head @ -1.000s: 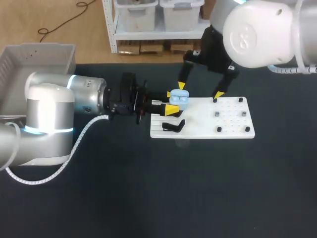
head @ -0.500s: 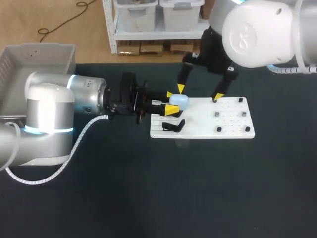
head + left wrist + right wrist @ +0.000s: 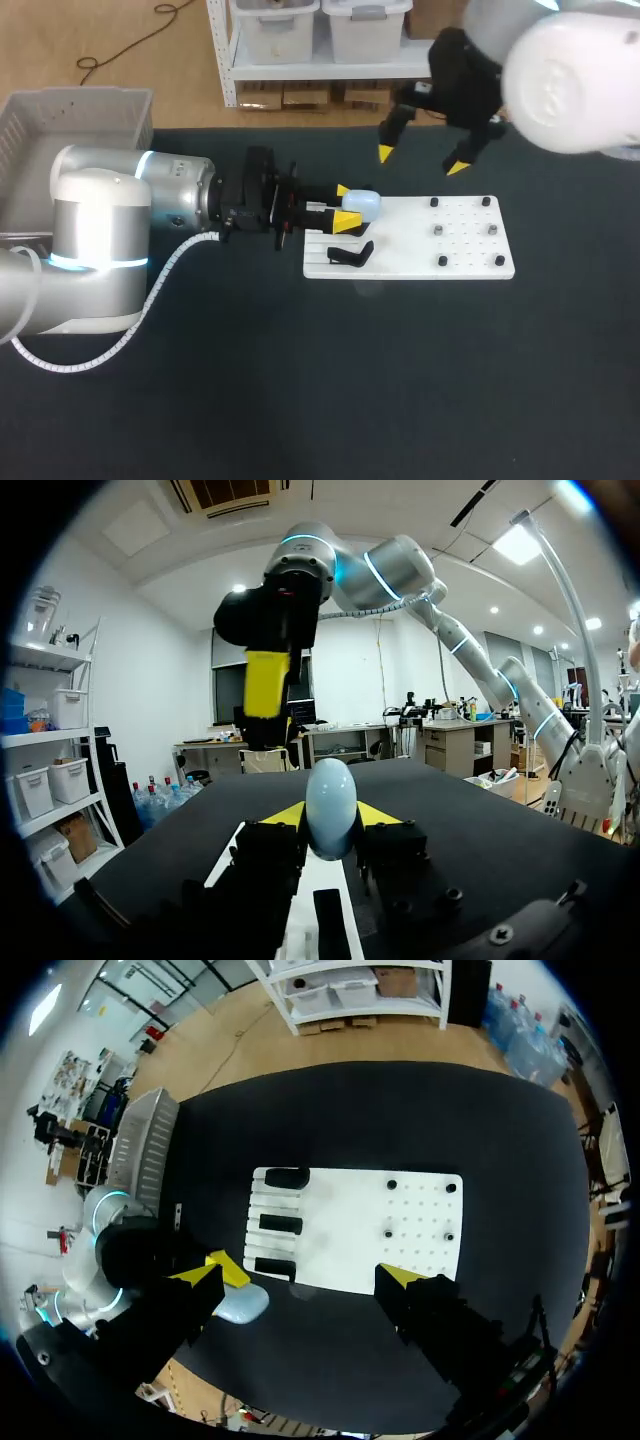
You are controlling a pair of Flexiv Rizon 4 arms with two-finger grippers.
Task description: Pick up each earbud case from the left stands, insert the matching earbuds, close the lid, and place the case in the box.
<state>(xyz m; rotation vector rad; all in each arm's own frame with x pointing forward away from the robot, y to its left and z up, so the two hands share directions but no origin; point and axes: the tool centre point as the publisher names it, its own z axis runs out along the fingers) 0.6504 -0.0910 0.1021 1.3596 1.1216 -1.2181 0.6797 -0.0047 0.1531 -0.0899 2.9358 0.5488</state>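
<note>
Case [image 3: 364, 204], pale blue with its lid apparently shut, is clamped between the left fingers [image 3: 347, 222] over the left end of the white board [image 3: 460, 250], near a black stand [image 3: 350, 255]. Right fingers [image 3: 386, 153] hang spread and empty, raised over the board's far side, well apart from the case. Step in hand is judged to be the carry to the grey box [image 3: 60, 110] at the desk's left end. Recommended: lift clear of the stand before swinging left; grip firmly, since the rounded shell could slip; lower inside the box wall before releasing. Right arm should remain out of the path.
</note>
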